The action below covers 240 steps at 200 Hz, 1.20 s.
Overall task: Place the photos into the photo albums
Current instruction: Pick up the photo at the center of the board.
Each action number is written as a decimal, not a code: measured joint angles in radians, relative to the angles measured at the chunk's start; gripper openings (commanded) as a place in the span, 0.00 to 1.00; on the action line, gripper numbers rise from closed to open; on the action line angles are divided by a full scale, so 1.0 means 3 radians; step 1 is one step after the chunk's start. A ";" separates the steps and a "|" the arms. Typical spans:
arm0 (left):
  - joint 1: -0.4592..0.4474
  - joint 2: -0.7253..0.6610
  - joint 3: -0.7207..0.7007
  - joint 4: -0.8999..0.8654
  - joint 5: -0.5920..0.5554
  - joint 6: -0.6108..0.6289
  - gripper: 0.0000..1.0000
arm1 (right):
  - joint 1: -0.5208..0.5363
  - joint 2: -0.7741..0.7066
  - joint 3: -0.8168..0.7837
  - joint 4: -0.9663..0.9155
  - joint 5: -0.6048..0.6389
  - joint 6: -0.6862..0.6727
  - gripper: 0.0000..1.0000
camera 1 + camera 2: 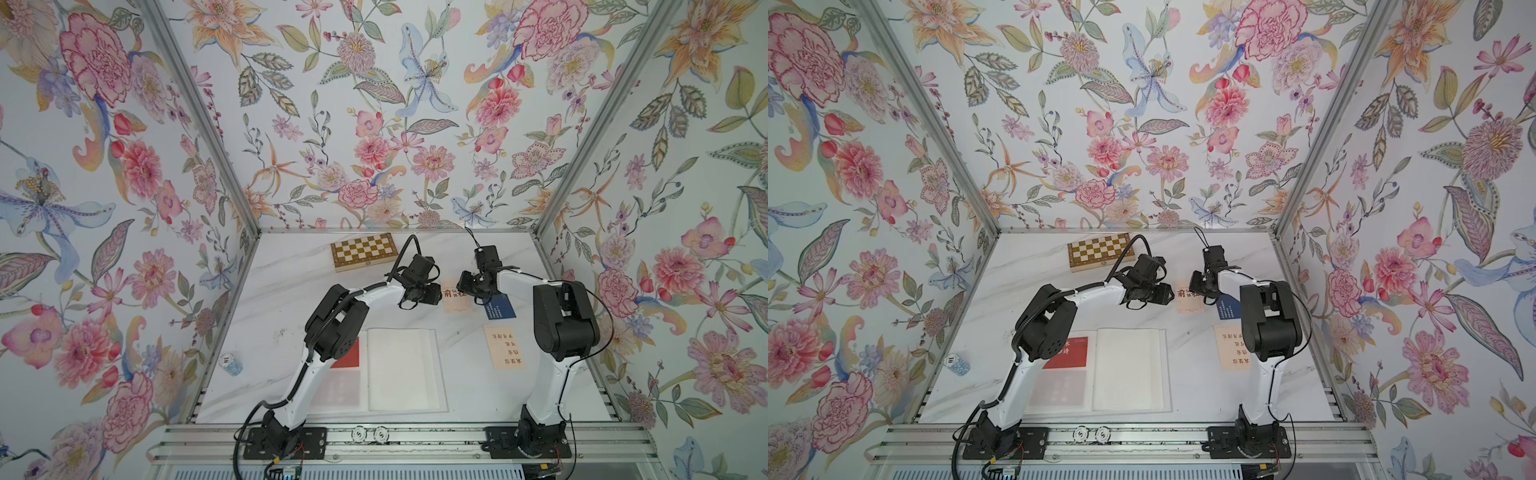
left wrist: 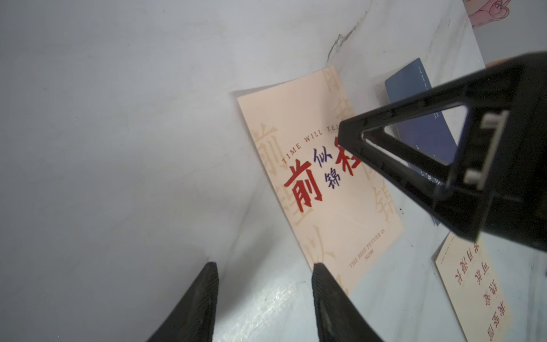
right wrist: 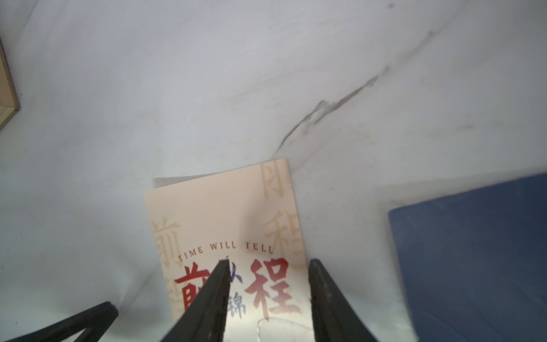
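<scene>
Floral wallpaper closes in three sides of the white marble table [image 1: 291,282], where your job of filling the photo album [image 1: 405,370] looks to be in its early half. In both top views the album lies open at the lower centre of the frame. A red card [image 1: 1069,353] sits in the upper sleeve of its left-hand page, and a paler one [image 1: 1059,388] seems to show faintly through the sleeve below. The right-hand page looks blank.

Three cards lie loose on the table to the right of the album: a cream "TIME WILL TELL" card [image 1: 455,297] above centre, a navy card [image 1: 500,307] just beside it, and a second cream card [image 1: 505,347] with red columns of characters lower right.

Both your arms reach for the first of these. Your right gripper [image 3: 268,290] stands over its printed face, fingers apart and clamped on nothing. One finger crosses the card and the other stands at its edge. Whether a tip presses on the paper you cannot tell from these views. Your left gripper [image 2: 265,299] waits at the card's near corner, fingers likewise apart and empty.

You would judge lifting this flat card off the table to be the step in hand. After that come the two other loose cards and the blank page.

A checkered box [image 1: 363,251] at upper centre and a stack of chips [image 1: 230,363] at left play no part.
</scene>
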<state>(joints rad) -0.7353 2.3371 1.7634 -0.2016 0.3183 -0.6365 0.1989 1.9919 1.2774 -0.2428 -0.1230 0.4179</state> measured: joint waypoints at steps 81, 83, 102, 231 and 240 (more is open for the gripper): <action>0.0000 0.0000 -0.0009 -0.0027 -0.0037 -0.0065 0.45 | 0.0161 -0.0090 -0.0135 0.0027 0.0003 0.0000 0.45; 0.0000 0.0000 -0.0011 -0.0025 -0.0037 -0.0069 0.45 | 0.0161 -0.0102 -0.0149 0.0029 0.0003 0.0000 0.45; 0.0000 0.0000 -0.0024 -0.0018 -0.0031 -0.0090 0.43 | 0.0155 -0.0168 -0.0235 0.0027 0.0003 -0.0011 0.44; -0.0062 -0.0046 -0.0191 0.0192 -0.0020 -0.0233 0.37 | 0.0277 -0.0226 -0.0366 0.0165 0.0088 -0.0072 0.40; -0.0062 -0.0046 -0.0192 0.0192 -0.0022 -0.0237 0.37 | 0.0277 -0.0226 -0.0366 0.0165 0.0088 -0.0072 0.39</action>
<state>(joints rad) -0.7540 2.3234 1.7058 -0.1440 0.3119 -0.7074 0.2821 1.9240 1.1675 -0.1932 -0.0967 0.3962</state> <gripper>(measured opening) 0.374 0.394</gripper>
